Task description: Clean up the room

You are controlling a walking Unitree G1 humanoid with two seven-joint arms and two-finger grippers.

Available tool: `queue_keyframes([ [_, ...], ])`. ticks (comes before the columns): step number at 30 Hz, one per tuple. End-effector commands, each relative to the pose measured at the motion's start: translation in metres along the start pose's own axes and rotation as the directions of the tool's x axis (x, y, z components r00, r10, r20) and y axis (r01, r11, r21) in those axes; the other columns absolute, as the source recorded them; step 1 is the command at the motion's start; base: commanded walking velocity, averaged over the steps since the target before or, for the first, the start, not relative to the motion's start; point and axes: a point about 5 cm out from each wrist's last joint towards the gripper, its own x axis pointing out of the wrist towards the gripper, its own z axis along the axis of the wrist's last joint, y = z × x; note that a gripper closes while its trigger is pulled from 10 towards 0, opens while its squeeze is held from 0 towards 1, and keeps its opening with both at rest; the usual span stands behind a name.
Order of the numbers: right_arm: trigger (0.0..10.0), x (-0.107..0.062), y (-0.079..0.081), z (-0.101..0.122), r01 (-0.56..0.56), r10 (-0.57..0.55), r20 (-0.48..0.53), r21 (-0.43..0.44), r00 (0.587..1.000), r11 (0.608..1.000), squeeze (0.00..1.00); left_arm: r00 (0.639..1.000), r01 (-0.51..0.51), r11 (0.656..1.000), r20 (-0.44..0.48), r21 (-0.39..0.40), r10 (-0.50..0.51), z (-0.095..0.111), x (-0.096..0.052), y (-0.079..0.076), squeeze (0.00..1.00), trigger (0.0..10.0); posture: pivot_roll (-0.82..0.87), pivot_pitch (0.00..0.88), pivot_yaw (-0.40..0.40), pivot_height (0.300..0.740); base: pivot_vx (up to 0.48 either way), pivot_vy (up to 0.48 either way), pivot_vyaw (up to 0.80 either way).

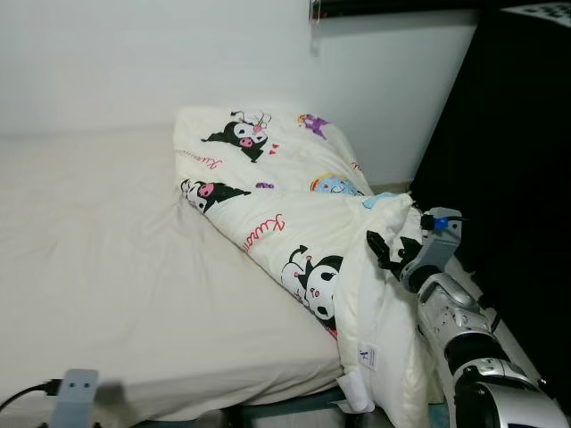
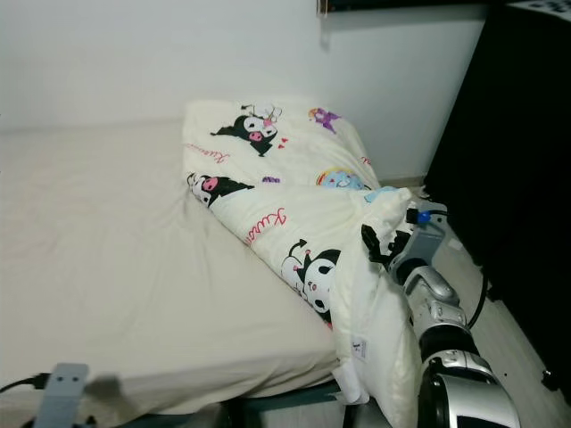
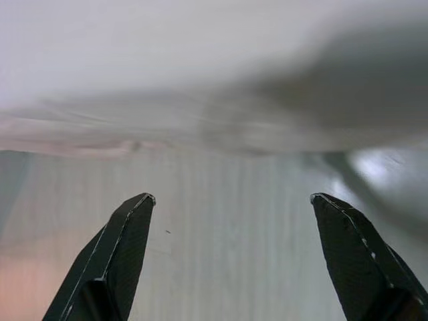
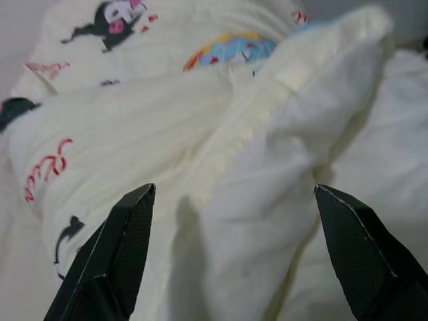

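Silver forearm first, since it's closest to the head camera: the right arm [image 1: 464, 343] comes up from the lower right of the frame, and the right gripper [image 1: 385, 252] at its end is pushed up against a bunched fold of the cartoon-print duvet [image 1: 285, 209]. In the wrist view its two black fingers [image 4: 110, 257] are spread wide with a ridge of cream fabric sitting between them, so it's released for now, not pinching anything as far as I can see.

Progress-wise, I'd say this is barely started. That duvet is heaped in a diagonal lump from upper centre down to lower right, on the right side of the bed [image 1: 98, 267], with one corner drooping over the mattress edge toward the floor beside the arm. Nearly everything left of it is bare cream sheet, a bit wrinkled. So spreading or folding the duvet looks to be all still ahead.

The left gripper [image 3: 231, 257] is also open, fingers wide apart, pointed at a pale blurry surface I can't really make out. Something grey with a black cable [image 1: 71, 392] sits in the lower left corner of the head view, too blurred to identify.

Relative to the right gripper, the fabric fold is right there, touching or nearly so, so closing on it looks like the obvious next bit.
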Motion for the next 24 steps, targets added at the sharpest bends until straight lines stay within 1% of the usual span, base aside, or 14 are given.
queue_keyframes([
  [1, 10.0, 0.002, 0.002, -0.009, 0.009, -0.007, -0.079, 0.023, 0.997, 1.000, 0.00, 0.998, -0.047, 0.999, -0.034, 0.016, 0.048, -0.014, -0.003, 0.016, 0.00, 10.0, 0.13, 0.201, 0.015, 0.601, 0.000, 0.000, 0.00],
  [3, 10.0, 0.002, 0.002, -0.009, 0.009, -0.007, -0.079, 0.023, 0.997, 1.000, 0.00, 0.998, -0.047, 0.999, -0.034, 0.016, 0.048, -0.014, -0.003, 0.016, 0.00, 10.0, 0.13, 0.201, 0.015, 0.601, 0.000, 0.000, 0.00],
  [5, 10.0, 0.003, 0.003, -0.013, 0.022, -0.019, -0.111, 0.028, 0.994, 0.999, 0.00, 0.997, -0.050, 0.998, -0.058, 0.030, 0.051, -0.026, -0.007, 0.018, 0.00, 10.0, 0.13, 0.215, 0.020, 0.601, 0.000, 0.000, 0.00],
  [6, 10.0, 0.003, 0.003, -0.013, 0.022, -0.019, -0.111, 0.028, 0.994, 0.999, 0.00, 0.997, -0.050, 0.998, -0.058, 0.030, 0.051, -0.026, -0.007, 0.018, 0.00, 10.0, 0.13, 0.215, 0.020, 0.601, 0.000, 0.000, 0.00],
  [7, 10.0, 0.004, 0.003, -0.014, 0.032, -0.028, -0.122, 0.028, 0.992, 0.999, 0.00, 0.997, -0.048, 0.998, -0.067, 0.035, 0.050, -0.030, -0.009, 0.019, 0.00, 10.0, 0.13, 0.215, 0.020, 0.601, 0.000, 0.000, 0.00],
  [8, 3.3, 0.004, 0.003, -0.014, 0.034, -0.028, -0.130, 0.043, 0.991, 0.999, 0.00, 0.996, -0.046, 0.998, -0.078, 0.042, 0.050, -0.036, -0.011, 0.019, 0.00, 10.0, 0.13, 0.221, 0.020, 0.601, 0.000, 0.000, 0.00],
  [9, 3.3, 0.004, 0.003, -0.014, 0.034, -0.028, -0.130, 0.043, 0.991, 0.999, 0.00, 0.996, -0.046, 0.998, -0.078, 0.042, 0.050, -0.036, -0.011, 0.019, 0.00, 10.0, 0.13, 0.221, 0.020, 0.601, 0.000, 0.000, 0.00],
  [10, 0.0, 0.004, 0.004, -0.014, 0.031, -0.024, -0.133, 0.053, 0.991, 0.998, 0.00, 0.995, -0.048, 0.998, -0.088, 0.048, 0.052, -0.042, -0.013, 0.020, 0.00, 10.0, 0.13, 0.226, 0.017, 0.601, 0.000, 0.000, 0.00],
  [11, 0.0, 0.005, 0.005, -0.014, 0.018, -0.009, -0.129, 0.066, 0.992, 0.998, 0.00, 0.994, -0.050, 0.997, -0.098, 0.053, 0.055, -0.047, -0.015, 0.021, 0.00, 10.0, 0.13, 0.226, 0.017, 0.601, 0.000, 0.000, 0.00],
  [14, 0.0, 0.006, 0.007, -0.012, -0.005, 0.015, -0.117, 0.085, 0.993, 0.996, 0.00, 0.992, -0.053, 0.997, -0.110, 0.058, 0.059, -0.053, -0.018, 0.023, 0.00, 10.0, 0.13, 0.229, 0.011, 0.601, 0.000, 0.000, 0.00],
  [18, 0.0, 0.006, 0.009, -0.013, -0.020, 0.031, -0.106, 0.107, 0.994, 0.994, 0.00, 0.991, -0.055, 0.997, -0.118, 0.061, 0.062, -0.056, -0.019, 0.023, 0.00, 10.0, 0.14, 0.228, 0.012, 0.601, 0.000, 0.000, 0.00],
  [23, 0.0, 0.007, 0.011, -0.013, -0.030, 0.041, -0.103, 0.111, 0.994, 0.993, 0.00, 0.991, -0.055, 0.997, -0.119, 0.061, 0.062, -0.057, -0.020, 0.023, 0.00, 10.0, 0.14, 0.228, 0.012, 0.601, 0.000, 0.000, 0.00],
  [24, 0.0, 0.011, 0.022, -0.010, -0.101, 0.108, -0.096, 0.080, 0.990, 0.992, 0.00, 0.991, -0.050, 0.997, -0.123, 0.063, 0.058, -0.057, -0.020, 0.021, 0.00, 10.0, 0.14, 0.218, 0.008, 0.601, 0.000, 0.000, 0.00],
])
